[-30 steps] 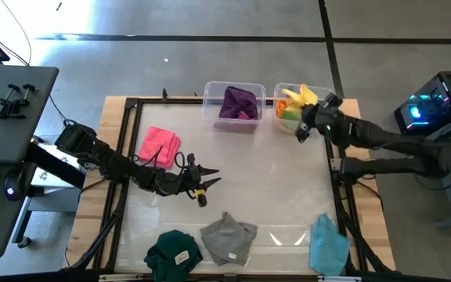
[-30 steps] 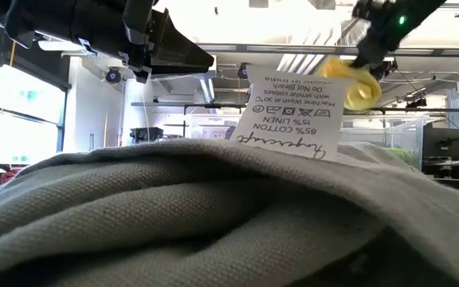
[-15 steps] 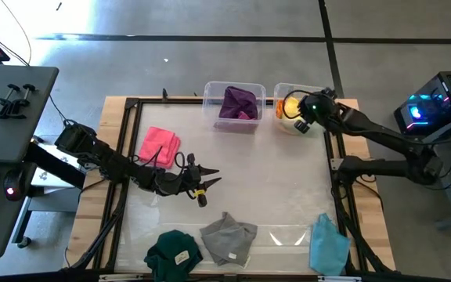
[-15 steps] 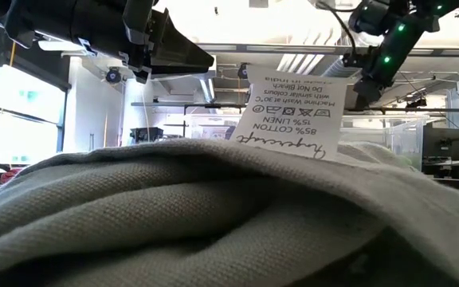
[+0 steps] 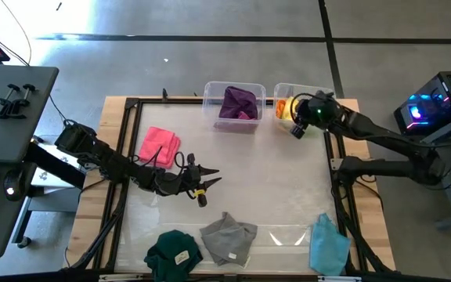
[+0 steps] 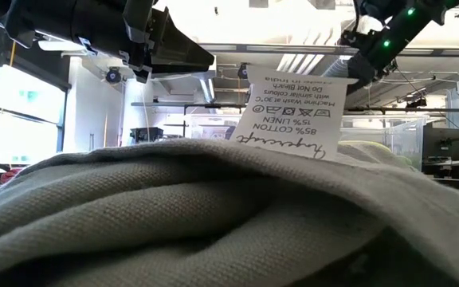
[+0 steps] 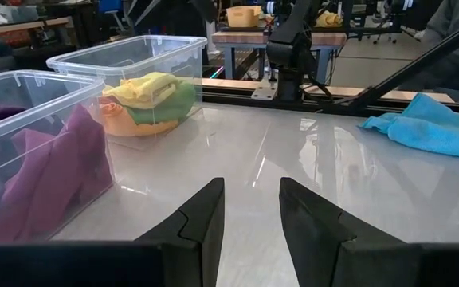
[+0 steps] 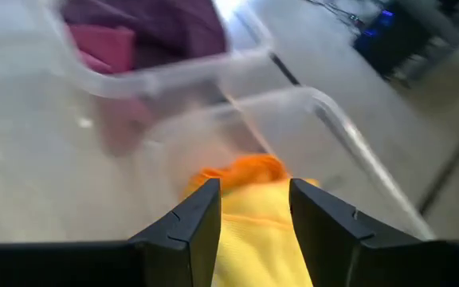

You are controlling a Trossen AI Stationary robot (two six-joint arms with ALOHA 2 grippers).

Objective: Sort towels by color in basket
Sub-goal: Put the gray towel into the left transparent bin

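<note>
Now the right hand (image 5: pixel 297 125) hangs over the near edge of the right-hand clear bin (image 5: pixel 279 92) at the far side of the table (image 5: pixel 272 196), its two dark fingers (image 8: pixel 194 223) parted with nothing between them. Below it, in the right wrist view, the yellow towel (image 8: pixel 249 231) lies in that bin on top of an orange towel (image 8: pixel 241 171); the left wrist view shows a light green towel (image 7: pixel 174 104) folded between them. Just beside it stands the left-hand clear bin (image 5: pixel 210 106), holding a purple towel (image 5: pixel 237 102) and a magenta one (image 8: pixel 102 44).

Out on the table, a pink towel (image 5: pixel 160 145) lies near the left side, close behind the left arm. Along the near edge sit a dark green towel (image 5: pixel 172 251) and a grey towel (image 5: pixel 229 239), close side by side, with a light blue towel (image 5: pixel 329 244) well apart toward the right corner. The grey towel fills the low view, its white care label (image 6: pixel 293 112) standing upright.

The left hand (image 5: pixel 210 176) is held still well above the middle of the table, pointing toward the right side, its fingers (image 7: pixel 202 219) a small way apart and holding nothing
</note>
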